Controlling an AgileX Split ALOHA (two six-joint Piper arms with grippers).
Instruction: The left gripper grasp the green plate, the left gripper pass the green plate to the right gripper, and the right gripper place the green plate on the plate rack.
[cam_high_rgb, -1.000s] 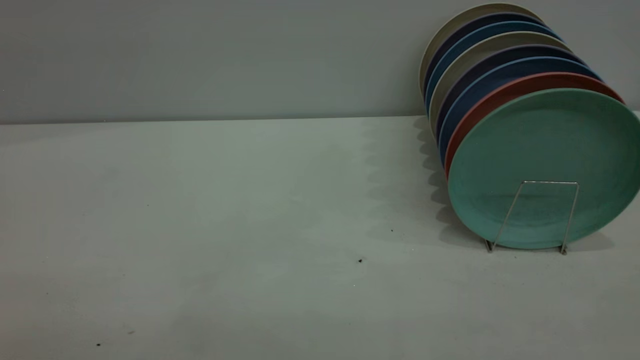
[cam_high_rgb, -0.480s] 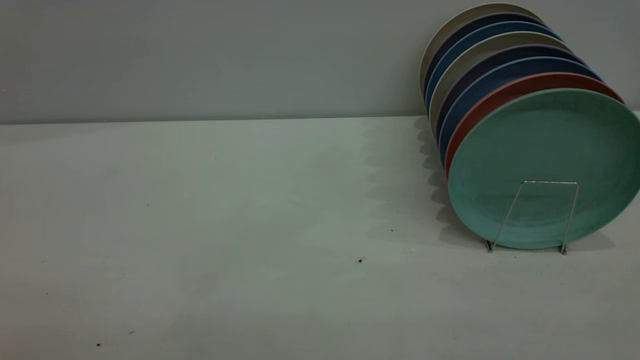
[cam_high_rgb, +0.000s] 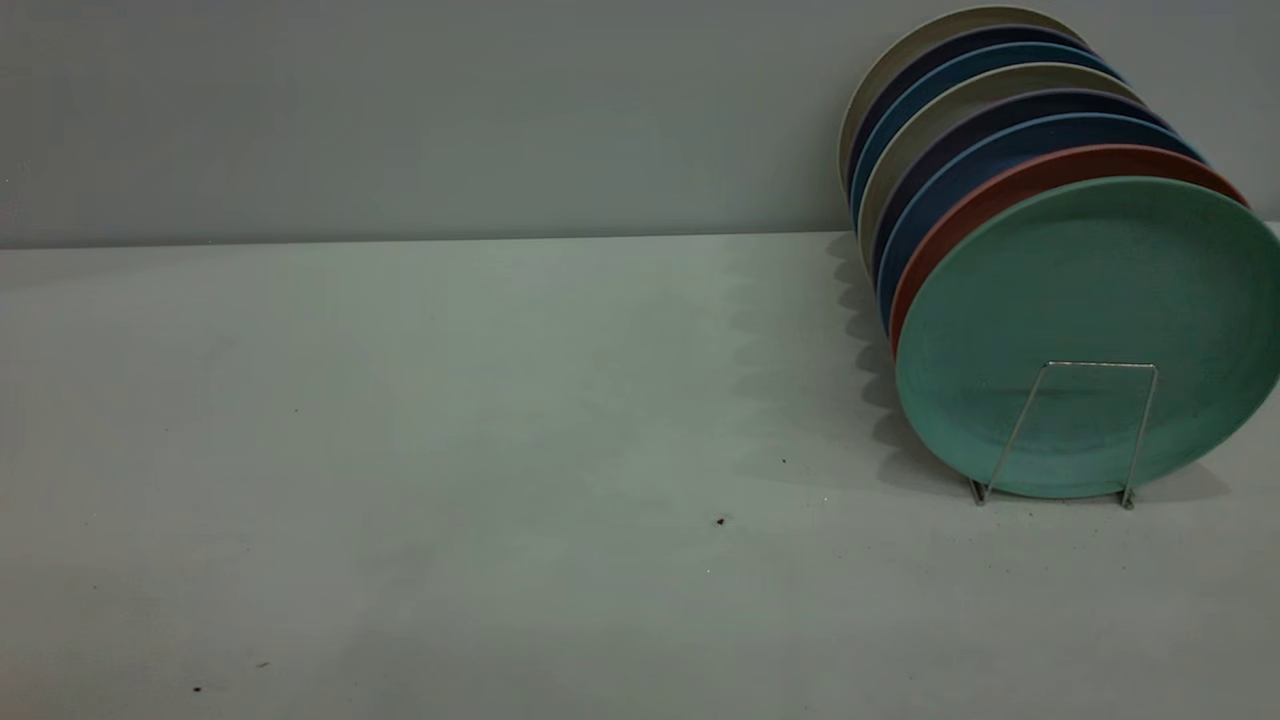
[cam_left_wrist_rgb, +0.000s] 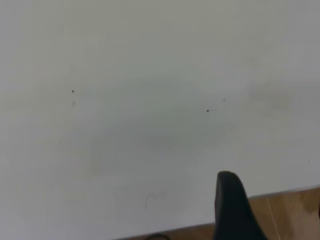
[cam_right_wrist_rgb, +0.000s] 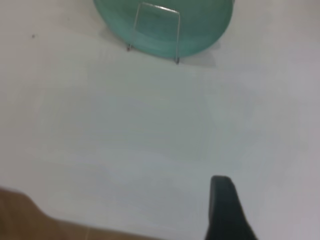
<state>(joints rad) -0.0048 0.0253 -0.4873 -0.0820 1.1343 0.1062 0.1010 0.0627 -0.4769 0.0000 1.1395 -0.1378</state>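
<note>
The green plate (cam_high_rgb: 1090, 300) stands upright as the frontmost plate in the plate rack (cam_high_rgb: 1100, 364), behind the rack's front wire loop, at the table's right. In the right wrist view its lower part (cam_right_wrist_rgb: 160, 25) and the wire loop (cam_right_wrist_rgb: 178, 35) show across the table from my right gripper (cam_right_wrist_rgb: 225, 210), which holds nothing I can see. Only one black tip of that gripper shows. My left gripper (cam_left_wrist_rgb: 232, 210) also shows as one black tip, over the bare table near its edge. Neither gripper is in the exterior view.
Behind the green plate, a salmon-pink plate (cam_high_rgb: 1000, 190), blue plates (cam_high_rgb: 960, 150) and beige plates (cam_high_rgb: 930, 40) stand in a row in the rack, back to the wall. The white table (cam_high_rgb: 450, 450) has a few dark specks. Wooden floor (cam_left_wrist_rgb: 290, 210) shows past its edge.
</note>
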